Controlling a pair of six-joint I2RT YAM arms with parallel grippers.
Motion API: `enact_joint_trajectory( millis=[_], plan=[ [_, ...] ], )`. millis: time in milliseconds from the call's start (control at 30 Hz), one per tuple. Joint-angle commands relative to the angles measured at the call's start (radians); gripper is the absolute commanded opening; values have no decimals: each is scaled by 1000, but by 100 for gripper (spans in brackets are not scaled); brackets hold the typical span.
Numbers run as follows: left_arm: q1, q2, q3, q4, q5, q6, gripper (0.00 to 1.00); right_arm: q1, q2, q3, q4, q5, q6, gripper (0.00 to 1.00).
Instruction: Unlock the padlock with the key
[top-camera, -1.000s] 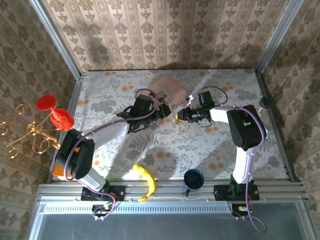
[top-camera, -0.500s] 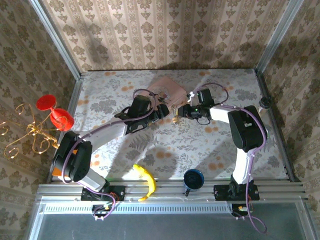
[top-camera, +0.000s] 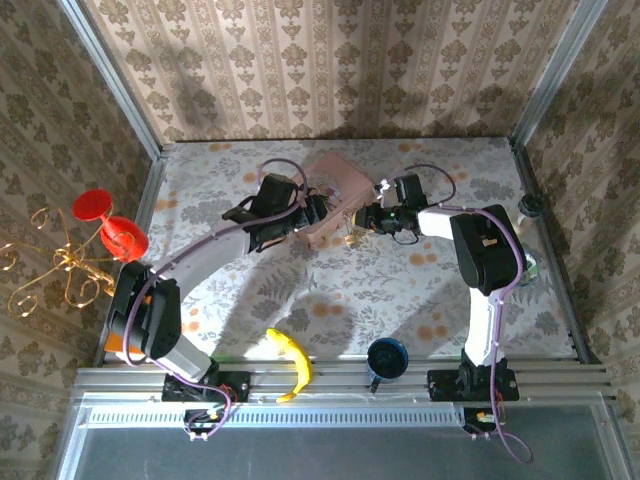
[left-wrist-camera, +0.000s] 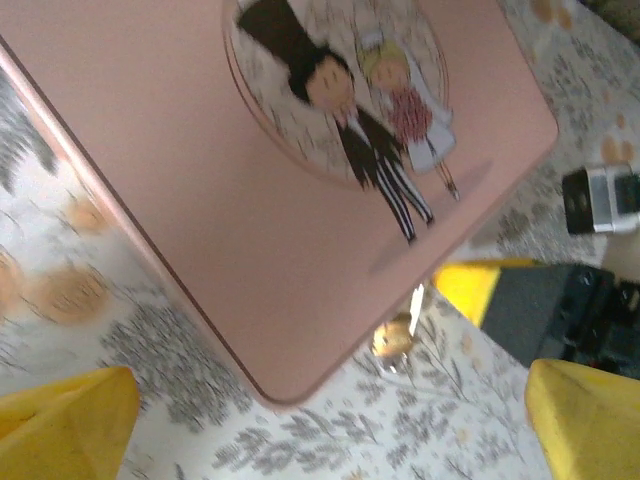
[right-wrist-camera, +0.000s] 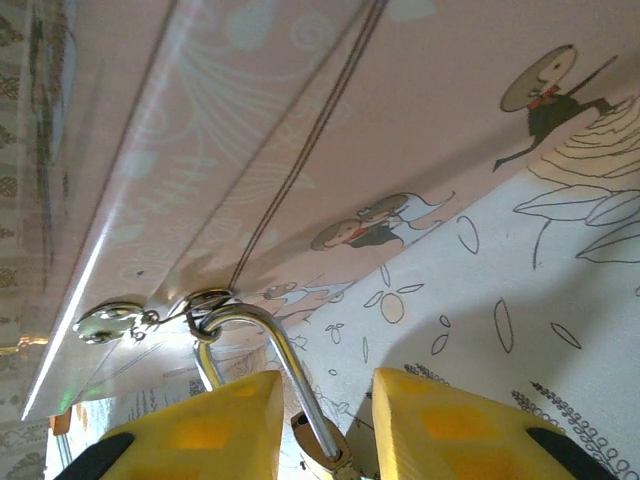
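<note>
Frankly, the tiny brass-yellow metal padlock (right-wrist-camera: 268, 338) is hanging from the hasp (right-wrist-camera: 108, 322) of the pink picture-lidded box (left-wrist-camera: 200, 150), its body running off-frame between the narrowly parted fingers (right-wrist-camera: 440, 425) of your right gripper (right-wrist-camera: 325, 400); I cannot tell whether they are pinching it. Your left gripper (left-wrist-camera: 325, 425) is gaping wide, empty, over the box's edge.

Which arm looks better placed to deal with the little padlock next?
Probably the right. The right hand has a finger on each side of the padlock, which is hooked through the clasp of the pink box. The left hand hovers wide open above the box lid.
</note>
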Motion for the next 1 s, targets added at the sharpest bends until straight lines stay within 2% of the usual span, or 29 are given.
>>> enact_joint_trajectory(
  millis=[0,167,500,833,967],
  plan=[
    [17,35,57,-127,-148,105,100,8,9,22,5,-30,1,32],
    [53,120,114,-166,-152,127,100,16,17,30,-15,-35,-15,34],
    [64,254,218,-224,-161,184,100,31,36,45,-28,-30,-22,33],
    [65,250,173,-214,-141,174,100,36,46,34,-12,-32,-13,26],
    [65,241,157,-203,-131,167,100,37,43,25,13,-36,6,20]
  ],
)
